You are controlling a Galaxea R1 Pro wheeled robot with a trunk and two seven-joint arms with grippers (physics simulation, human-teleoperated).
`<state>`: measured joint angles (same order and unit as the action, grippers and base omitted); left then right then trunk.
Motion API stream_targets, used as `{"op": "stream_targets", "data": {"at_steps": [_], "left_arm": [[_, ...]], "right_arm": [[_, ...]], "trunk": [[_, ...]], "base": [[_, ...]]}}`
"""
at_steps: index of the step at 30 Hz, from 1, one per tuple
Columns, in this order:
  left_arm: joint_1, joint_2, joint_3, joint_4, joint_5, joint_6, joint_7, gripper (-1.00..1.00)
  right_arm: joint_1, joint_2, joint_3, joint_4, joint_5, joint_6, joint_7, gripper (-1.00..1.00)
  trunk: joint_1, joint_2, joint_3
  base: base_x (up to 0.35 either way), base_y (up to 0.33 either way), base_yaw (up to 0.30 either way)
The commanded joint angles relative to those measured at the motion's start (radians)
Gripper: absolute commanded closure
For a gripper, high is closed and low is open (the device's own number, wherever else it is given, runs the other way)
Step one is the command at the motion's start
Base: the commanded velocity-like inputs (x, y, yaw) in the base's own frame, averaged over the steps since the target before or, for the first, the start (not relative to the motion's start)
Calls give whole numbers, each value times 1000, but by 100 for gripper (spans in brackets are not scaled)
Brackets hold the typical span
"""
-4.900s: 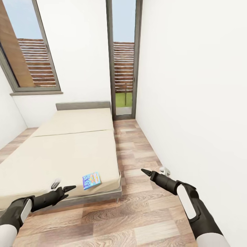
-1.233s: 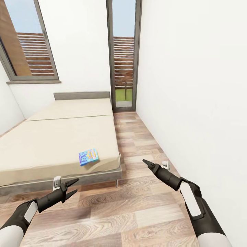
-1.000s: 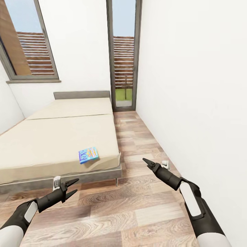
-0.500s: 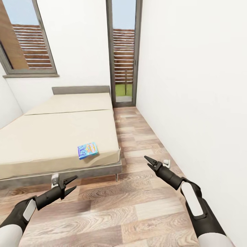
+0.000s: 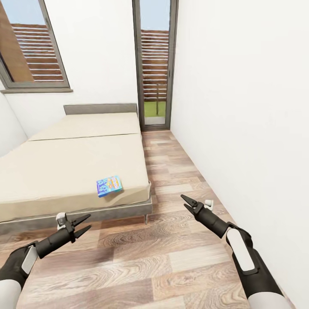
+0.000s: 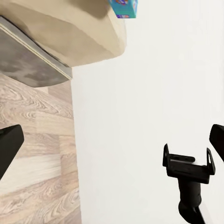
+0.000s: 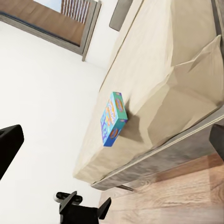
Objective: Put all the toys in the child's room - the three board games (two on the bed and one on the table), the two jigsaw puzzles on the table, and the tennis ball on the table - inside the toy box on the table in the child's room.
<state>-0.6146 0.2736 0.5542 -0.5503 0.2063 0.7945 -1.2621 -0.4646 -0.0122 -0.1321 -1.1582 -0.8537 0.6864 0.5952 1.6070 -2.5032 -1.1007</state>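
A small blue flat board game box with orange print (image 5: 109,185) is lying on the large cream mattress of the bed (image 5: 64,167), close to the foot corner nearest the robot and just inside the edge. In the right wrist view the same box (image 7: 113,119) is showing its printed face and a thin teal side, resting flat on the mattress (image 7: 163,70); in the left wrist view its corner (image 6: 125,6) is peeking out over the bed's rounded corner (image 6: 74,32).

The mattress is lying in 2 panels with a seam across it, on a grey frame with a grey headboard (image 5: 100,108). The brown wood-plank floor (image 5: 171,257) is running between the bed and a plain white wall (image 5: 249,107). A wide window (image 5: 32,51) and a tall narrow glazed door (image 5: 154,64) are standing at the far end of the child's room.

The left gripper (image 5: 79,223) is hovering over the floor just in front of the bed's foot, its 2 black fingers spread apart and holding nothing. The right gripper (image 5: 186,203) is hanging over the floor between the bed and the wall, its 2 fingers also parted with nothing between them. In the left wrist view the right gripper (image 6: 187,160) is showing against the white wall, jaws apart; in the right wrist view the left gripper (image 7: 86,202) is showing below the bed frame, likewise parted.
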Motion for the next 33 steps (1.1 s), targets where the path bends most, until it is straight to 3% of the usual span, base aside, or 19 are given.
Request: {"op": "stream_targets", "data": {"at_steps": [1, 9, 21, 33], "left_arm": [[0, 5, 1, 0, 1, 9, -6, -100], [0, 29, 2, 0, -2, 10, -49, -100], [0, 30, 0, 0, -1, 8, -54, -100], [0, 29, -2, 0, 0, 8, -54, -100]], "right_arm": [[0, 1, -1, 0, -4, 7, 2, -100], [1, 5, -1, 0, -4, 6, 5, -100], [1, 4, -1, 0, -4, 5, 6, -100], [1, 2, -1, 0, -4, 5, 6, -100]], "trunk": [[0, 0, -1], [0, 0, -1], [0, 0, -1], [0, 0, -1]], "base": [[0, 0, 0], [99, -26, 0], [115, -54, 0], [267, -13, 0]]}}
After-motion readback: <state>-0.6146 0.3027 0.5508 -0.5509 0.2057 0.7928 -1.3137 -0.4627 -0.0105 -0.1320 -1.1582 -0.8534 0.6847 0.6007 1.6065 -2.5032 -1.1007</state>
